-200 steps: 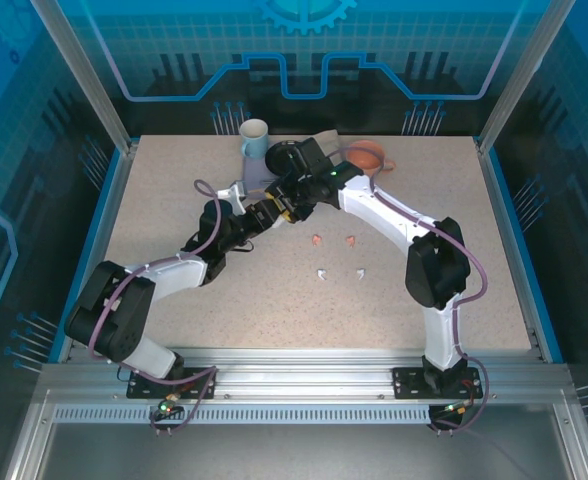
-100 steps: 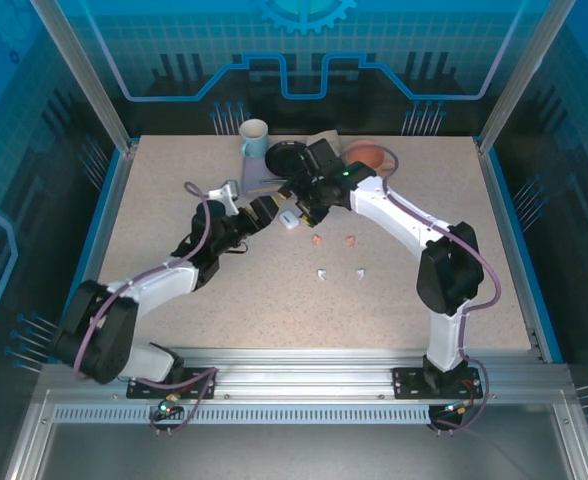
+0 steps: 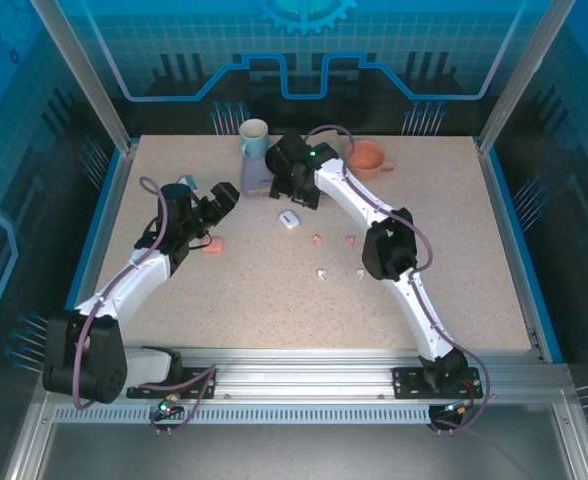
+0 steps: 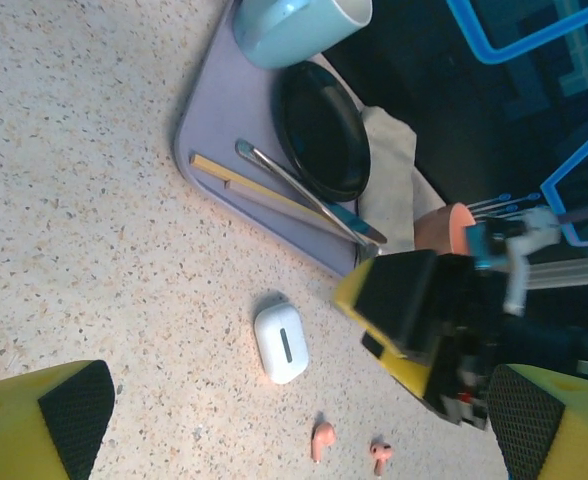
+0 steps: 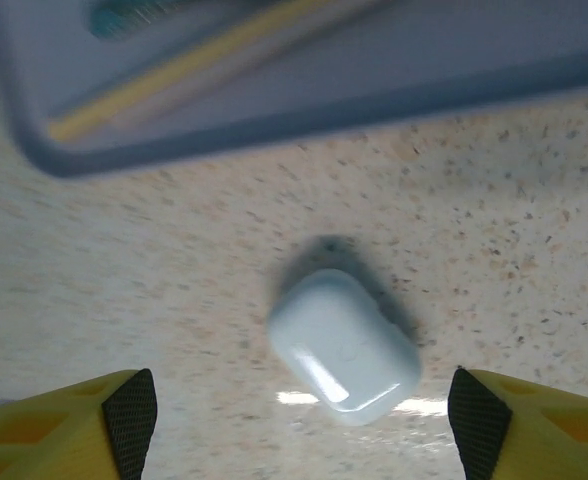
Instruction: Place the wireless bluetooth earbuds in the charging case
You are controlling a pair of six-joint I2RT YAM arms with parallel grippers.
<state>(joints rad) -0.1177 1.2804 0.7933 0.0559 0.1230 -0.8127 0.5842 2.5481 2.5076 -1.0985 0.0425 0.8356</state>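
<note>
since a second ago your arms have parted: the left gripper (image 4: 296,410) has swung back to the left side of the table (image 3: 454,300), and the right gripper (image 5: 304,420) has drawn in toward the tray (image 3: 252,183). the charging case (image 3: 289,219), already down half a second ago, lies shut on the table just beside the tray's near edge, under the right gripper. both pairs of fingers stand wide apart with nothing in them. the wireless bluetooth earbuds have stayed put, loose on the table: the pink pair (image 3: 317,239) near the case, the white pair (image 3: 321,274) closer to you. a small pink object (image 3: 212,245) lies by the left arm. the tray holds a black dish (image 4: 322,130), chopsticks (image 4: 264,195) and a spoon (image 4: 309,190), with a pale blue mug (image 3: 254,135) at its far corner. an orange mug (image 3: 366,158) stands to its right.
</note>
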